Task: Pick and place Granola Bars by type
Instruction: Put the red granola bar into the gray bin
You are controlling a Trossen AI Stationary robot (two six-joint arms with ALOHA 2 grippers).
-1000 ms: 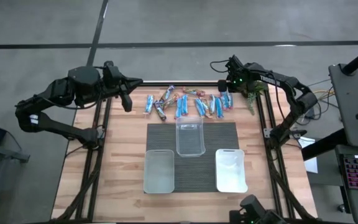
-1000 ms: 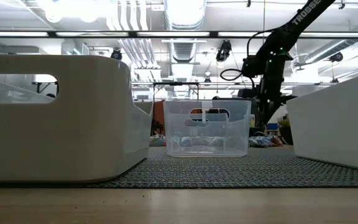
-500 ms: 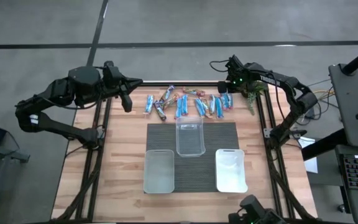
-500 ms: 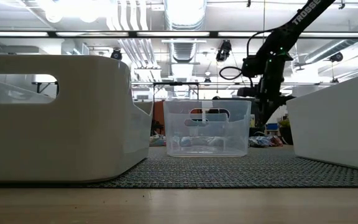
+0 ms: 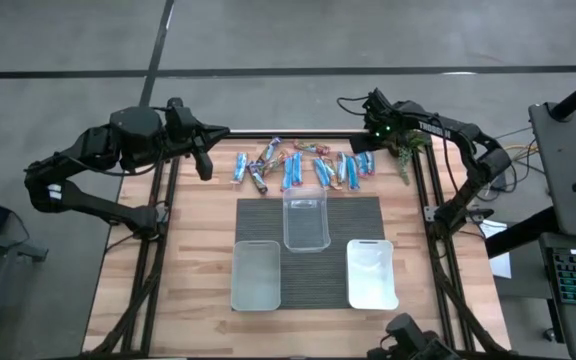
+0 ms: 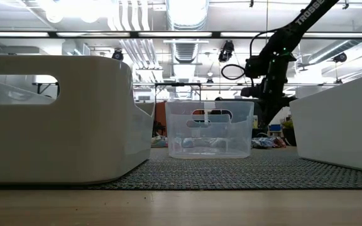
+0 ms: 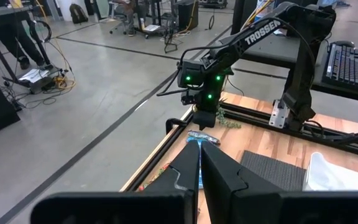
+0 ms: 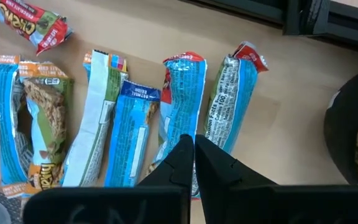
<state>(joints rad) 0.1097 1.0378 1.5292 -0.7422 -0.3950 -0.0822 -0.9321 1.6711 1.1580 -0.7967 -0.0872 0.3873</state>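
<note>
The right gripper (image 8: pixel 193 148) – fingers together – hangs over the blue granola bars (image 8: pixel 182 106); the left gripper (image 7: pixel 199 163) waits, closed too.

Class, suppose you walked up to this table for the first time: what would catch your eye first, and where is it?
A jumble of mostly bright blue Granola Bars along the table's far edge draws the eye first. The right gripper, shut, hangs just above bars at the row's right end. Nearer, three tubs stand on a dark ribbed mat, with nothing visible inside them.

High: straight down, far, whole table (image 5: pixel 198 250). Low: table-level, looks across. Wrists: close, fwd. All share table.
</note>
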